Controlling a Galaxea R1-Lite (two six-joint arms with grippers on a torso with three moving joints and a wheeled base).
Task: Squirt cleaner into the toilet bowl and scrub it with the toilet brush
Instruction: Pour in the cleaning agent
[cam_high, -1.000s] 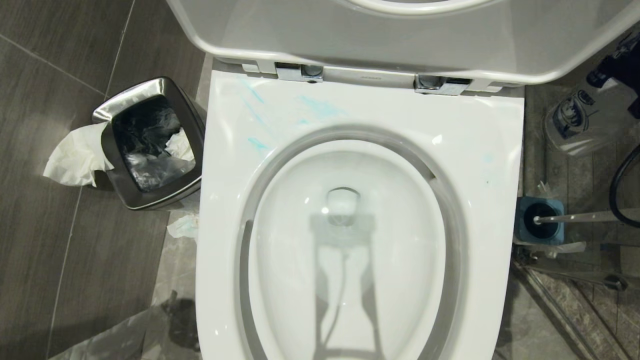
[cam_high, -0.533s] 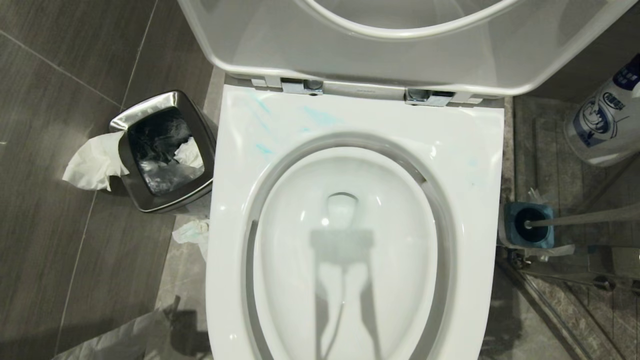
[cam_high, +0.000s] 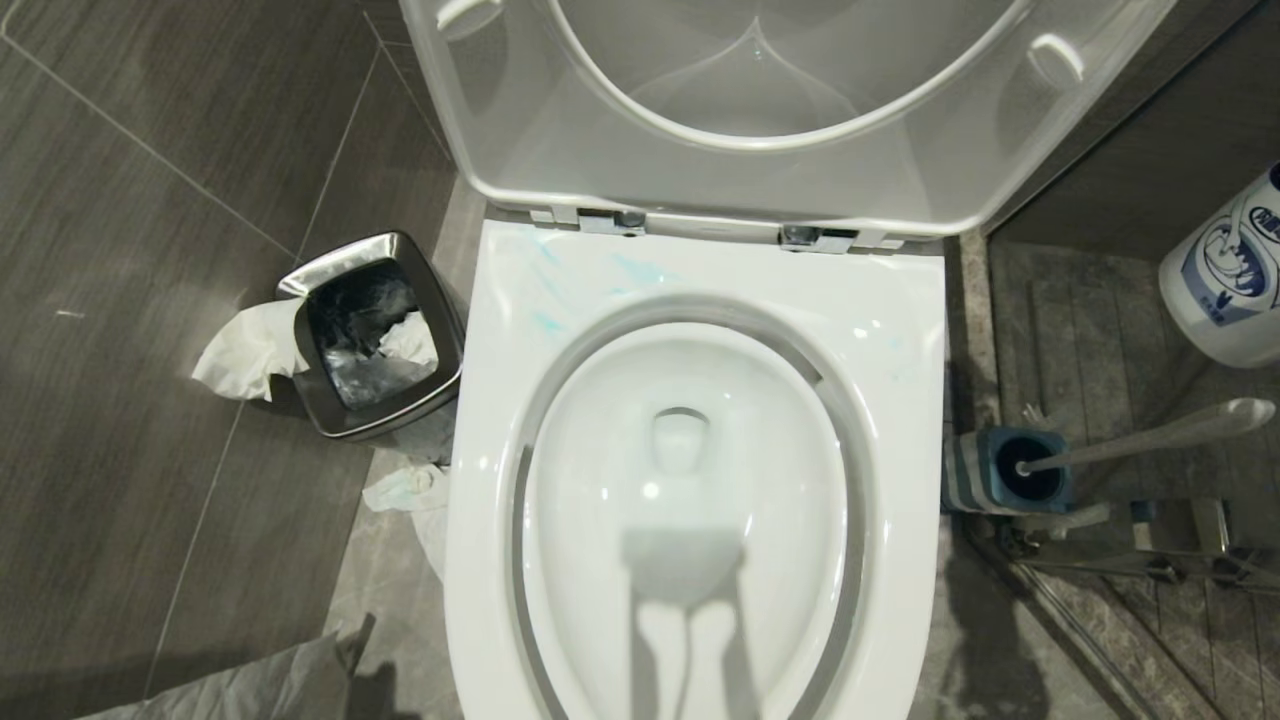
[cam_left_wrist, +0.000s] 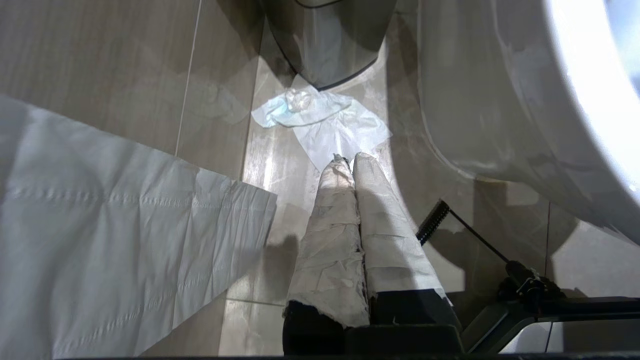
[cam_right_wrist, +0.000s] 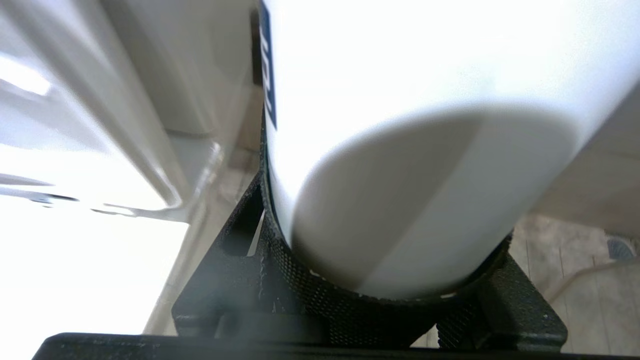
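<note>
- Toilet bowl (cam_high: 905, 330): centre of the head view, seat and lid (cam_high: 520, 130) raised; thin teal cleaner smears (cam_high: 640, 268) on the rear rim near the chrome hinges (cam_high: 818, 238).
- Toilet brush (cam_high: 1140, 440): stands in its blue holder (cam_high: 985, 478) on the floor just beside the bowl's right side, handle leaning away from the bowl.
- Right gripper (cam_right_wrist: 380, 280): clamped on a white bottle (cam_right_wrist: 410, 150) with blue print; the bottle fills its wrist view. In the head view the bottle (cam_high: 1225, 280) shows at the right edge, above the brush.
- Left gripper (cam_left_wrist: 350, 160): wrapped fingers pressed together, holding nothing, low beside the bowl's outer wall.
- Obstructions, left side: steel waste bin (cam_high: 440, 320) with tissue (cam_high: 245, 350) draped over its edge; crumpled paper (cam_left_wrist: 320, 120) on the floor between bin and bowl.
</note>
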